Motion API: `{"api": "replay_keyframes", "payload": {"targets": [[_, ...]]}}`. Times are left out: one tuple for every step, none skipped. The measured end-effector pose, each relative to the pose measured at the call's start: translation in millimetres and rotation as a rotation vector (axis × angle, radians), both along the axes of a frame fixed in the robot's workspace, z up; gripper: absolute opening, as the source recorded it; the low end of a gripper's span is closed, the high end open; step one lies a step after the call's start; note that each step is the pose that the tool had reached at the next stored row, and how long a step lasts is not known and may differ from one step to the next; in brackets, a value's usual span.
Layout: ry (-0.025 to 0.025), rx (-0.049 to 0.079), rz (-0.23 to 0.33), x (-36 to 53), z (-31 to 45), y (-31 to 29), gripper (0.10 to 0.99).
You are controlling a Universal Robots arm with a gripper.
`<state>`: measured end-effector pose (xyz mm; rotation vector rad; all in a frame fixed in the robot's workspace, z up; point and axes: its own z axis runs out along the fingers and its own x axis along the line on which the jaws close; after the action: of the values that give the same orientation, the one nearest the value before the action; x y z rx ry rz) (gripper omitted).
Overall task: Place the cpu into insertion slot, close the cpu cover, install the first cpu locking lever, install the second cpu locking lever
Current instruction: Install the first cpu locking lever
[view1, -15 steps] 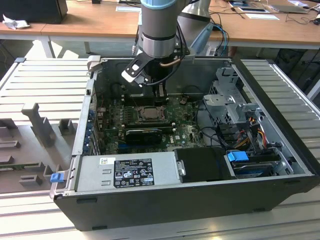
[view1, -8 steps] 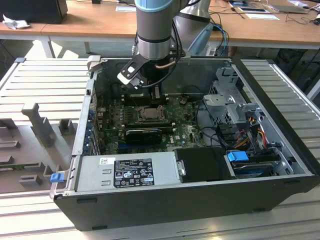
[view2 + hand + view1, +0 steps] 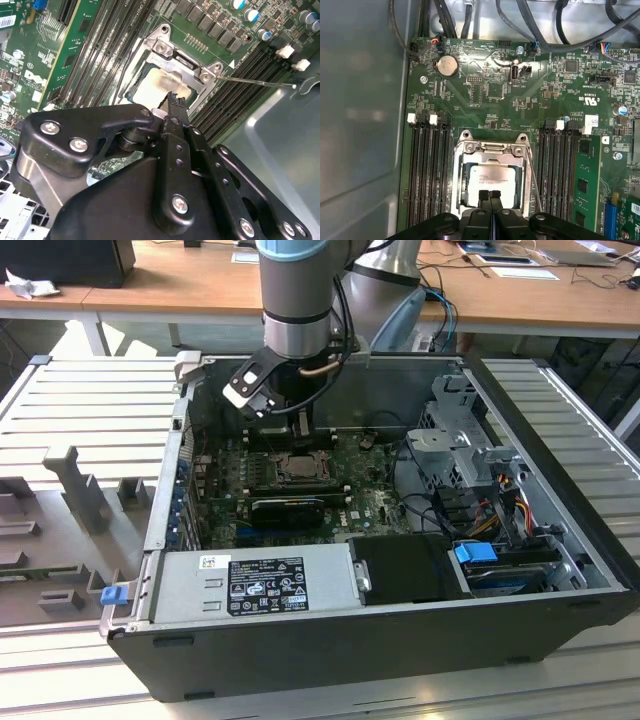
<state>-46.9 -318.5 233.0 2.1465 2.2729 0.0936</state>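
- Computer case (image 3: pixel 400 650) sits on a ribbed grey bench (image 3: pixel 90 400); a wooden bench (image 3: pixel 170 290) stands at twelve o'clock in the exterior view.
- Hand (image 3: pixel 490 196), fingers pinched together, is over the cpu (image 3: pixel 492 175); the cpu cover (image 3: pixel 492 149) seems down.

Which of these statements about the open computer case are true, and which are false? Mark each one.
1. The cpu shows through the cut-out of the cpu cover. True.
2. The cpu cover stands upright. False: it lies flat around the cpu.
3. The gripper has its fingers spread wide. False: they are shut together, over the cpu's edge.
4. A round coin cell battery sits on the green motherboard. True.
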Motion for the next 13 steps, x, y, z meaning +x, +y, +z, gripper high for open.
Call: {"api": "replay_keyframes", "payload": {"targets": [[0.0001,0.0,0.0,0.0,1.2,0.0,0.106],[0.0,0.0,0.0,0.0,2.9,0.0,0.106],[0.0,0.0,0.0,0.0,4.8,0.0,0.106],[0.0,-0.001,0.0,0.0,6.4,0.0,0.106],[0.0001,-0.001,0.0,0.0,7.4,0.0,0.106],[0.0001,-0.001,0.0,0.0,9.3,0.0,0.106],[0.0001,-0.001,0.0,0.0,11.7,0.0,0.106],[0.0,-0.001,0.0,0.0,12.9,0.0,0.106],[0.0,-0.001,0.0,0.0,16.1,0.0,0.106],[0.0001,-0.001,0.0,0.0,24.2,0.0,0.106],[0.0,-0.001,0.0,0.0,29.7,0.0,0.106],[-0.0001,-0.001,0.0,0.0,33.4,0.0,0.106],[0.0,-0.001,0.0,0.0,35.7,0.0,0.106]]}}
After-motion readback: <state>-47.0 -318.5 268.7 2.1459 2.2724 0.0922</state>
